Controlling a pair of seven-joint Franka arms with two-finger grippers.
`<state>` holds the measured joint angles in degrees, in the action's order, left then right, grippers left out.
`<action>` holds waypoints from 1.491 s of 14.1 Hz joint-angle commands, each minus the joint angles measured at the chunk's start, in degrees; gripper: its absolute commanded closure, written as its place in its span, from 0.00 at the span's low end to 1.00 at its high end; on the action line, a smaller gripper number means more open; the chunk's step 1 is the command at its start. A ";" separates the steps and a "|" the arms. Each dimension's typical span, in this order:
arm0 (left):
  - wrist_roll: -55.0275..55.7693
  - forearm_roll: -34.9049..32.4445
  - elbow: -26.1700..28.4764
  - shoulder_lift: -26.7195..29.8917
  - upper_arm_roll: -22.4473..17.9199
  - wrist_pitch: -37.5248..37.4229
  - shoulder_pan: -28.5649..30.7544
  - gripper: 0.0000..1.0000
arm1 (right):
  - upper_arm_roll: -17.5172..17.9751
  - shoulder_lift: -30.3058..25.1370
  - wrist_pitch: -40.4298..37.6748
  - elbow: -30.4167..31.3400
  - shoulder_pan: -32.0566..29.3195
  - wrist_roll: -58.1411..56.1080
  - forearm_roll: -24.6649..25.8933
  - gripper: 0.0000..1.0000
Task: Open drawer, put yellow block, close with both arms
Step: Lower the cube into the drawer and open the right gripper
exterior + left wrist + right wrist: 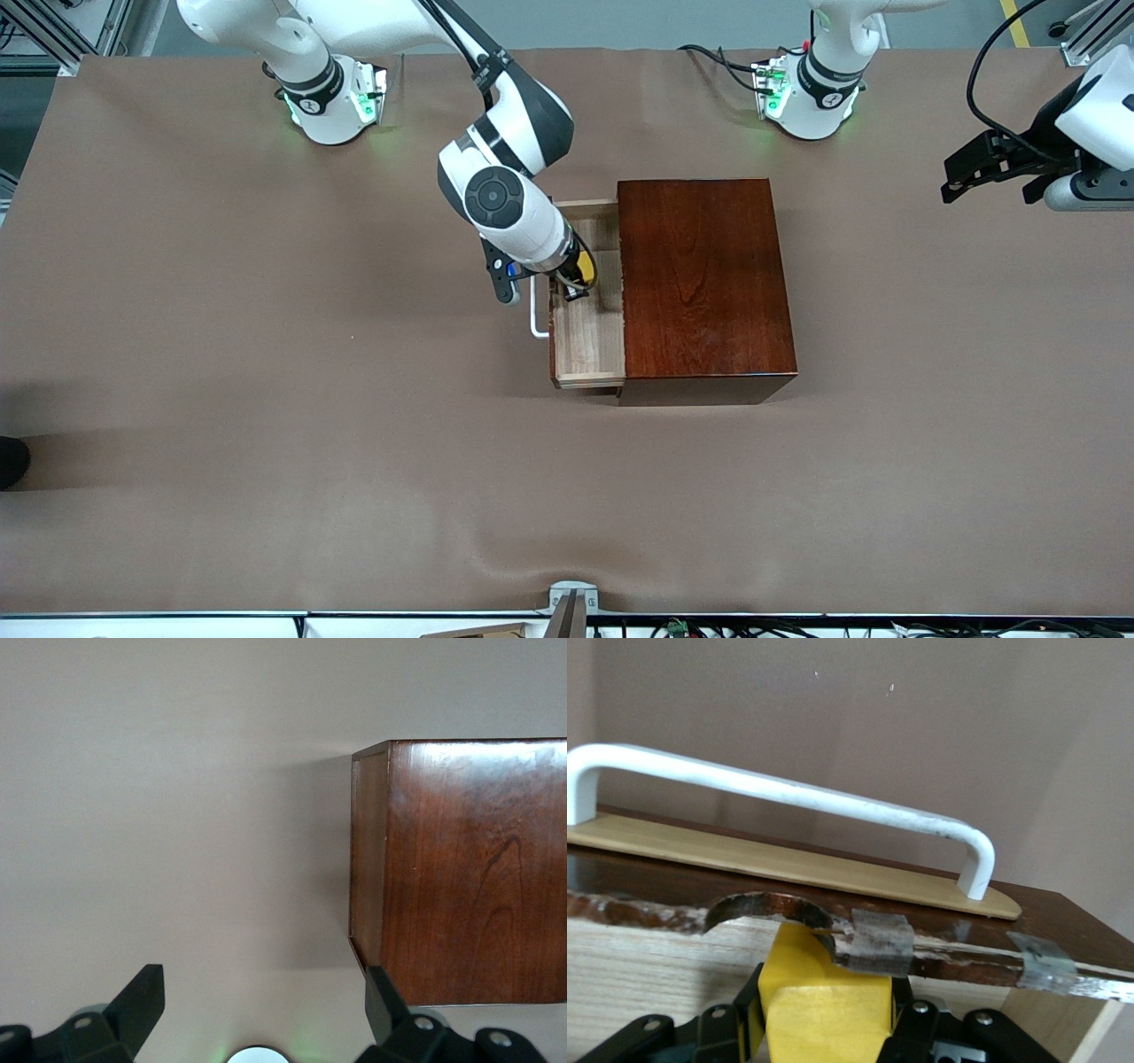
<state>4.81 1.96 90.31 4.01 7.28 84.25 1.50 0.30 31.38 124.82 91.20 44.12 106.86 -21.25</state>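
The drawer [586, 344] stands pulled out of the dark reddish-brown box [704, 275] toward the right arm's end of the table, its white handle [535, 317] outermost. My right gripper [576, 285] reaches down into the drawer, shut on the yellow block [586, 268]. In the right wrist view the yellow block [824, 1005] fills the gap between the black fingers [735, 1023], close to the drawer's front wall [664, 948] and below the handle [788, 793]. My left gripper [988, 184] waits open over the table at the left arm's end, holding nothing.
The left wrist view shows the box [469, 868] from above, with bare brown table [177, 815] between the spread fingers [142, 997]. Both arm bases [332, 102] sit along the table edge farthest from the front camera.
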 commanded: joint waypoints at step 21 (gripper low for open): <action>-0.07 0.50 -0.30 -0.57 0.01 -0.05 0.09 0.00 | -3.29 -2.20 -19.88 -17.90 -10.10 3.98 3.76 0.00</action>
<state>4.81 1.96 90.37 3.95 7.27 84.24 1.50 -3.76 31.04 106.61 74.15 36.72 111.10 -18.78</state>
